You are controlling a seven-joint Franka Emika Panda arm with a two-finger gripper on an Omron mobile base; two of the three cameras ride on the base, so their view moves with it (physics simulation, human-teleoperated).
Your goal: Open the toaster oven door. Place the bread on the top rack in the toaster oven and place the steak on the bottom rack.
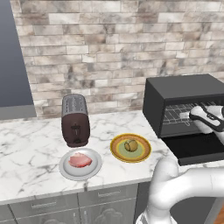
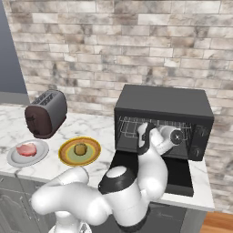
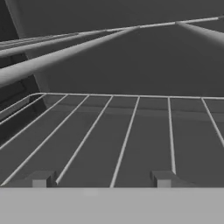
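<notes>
Pincer (image 3: 101,179) gapes inside toaster oven (image 2: 163,119), above bottom rack (image 3: 122,135).

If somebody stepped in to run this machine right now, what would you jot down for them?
Hand: open, holding nothing, reaching into the toaster oven between the wire racks.
Toaster oven door: folded down flat, so opening is done.
Bread: on the yellow-rimmed green plate on the counter, not yet moved.
Steak: on the grey-white plate in front of the brown slot toaster.
Left: bread to top rack, steak to bottom rack.
</notes>
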